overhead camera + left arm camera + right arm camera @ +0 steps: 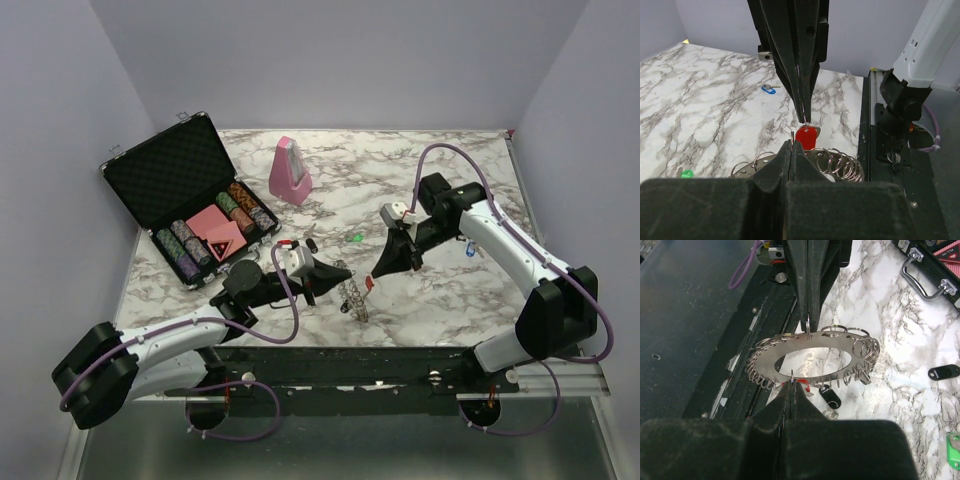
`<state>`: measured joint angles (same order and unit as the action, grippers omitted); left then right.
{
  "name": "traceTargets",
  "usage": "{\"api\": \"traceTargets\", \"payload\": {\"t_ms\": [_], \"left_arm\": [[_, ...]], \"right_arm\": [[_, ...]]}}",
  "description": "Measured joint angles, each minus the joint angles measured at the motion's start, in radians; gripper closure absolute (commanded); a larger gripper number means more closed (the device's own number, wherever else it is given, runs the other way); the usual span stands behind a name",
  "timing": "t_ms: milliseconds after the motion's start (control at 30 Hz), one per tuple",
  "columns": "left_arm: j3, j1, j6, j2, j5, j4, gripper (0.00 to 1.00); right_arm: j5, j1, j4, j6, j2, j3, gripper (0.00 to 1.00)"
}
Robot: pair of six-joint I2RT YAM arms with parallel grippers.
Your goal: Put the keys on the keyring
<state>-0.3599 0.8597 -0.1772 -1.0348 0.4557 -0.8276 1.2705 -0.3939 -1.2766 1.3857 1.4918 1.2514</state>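
Left jaws clamped on keyring (766, 360), right jaws pinching red key (806, 136), half hidden

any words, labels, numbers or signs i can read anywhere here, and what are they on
No text reads clearly in any view.
Pink card in the poker-chip case: a dark triangle sign, any print too small to read.
Black key tag: faint marks, too blurred to read.
Metronome, red key, keyring: no lettering visible.
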Motion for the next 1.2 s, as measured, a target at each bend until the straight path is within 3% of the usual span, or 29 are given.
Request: {"api": "traceTargets", "payload": {"t_ms": [700,1200], "left_arm": [[0.016,0.013,-0.091,-0.066,-0.021,-0.127,1.00],[0.016,0.020,-0.112,-0.084,-0.053,-0.159,1.00]], "right_arm": [[0.038,-0.004,0.129,-0.168,0.000,-0.001,1.00],[0.063,-0.004,0.141,-0.190,0.000,-0.002,1.00]]}}
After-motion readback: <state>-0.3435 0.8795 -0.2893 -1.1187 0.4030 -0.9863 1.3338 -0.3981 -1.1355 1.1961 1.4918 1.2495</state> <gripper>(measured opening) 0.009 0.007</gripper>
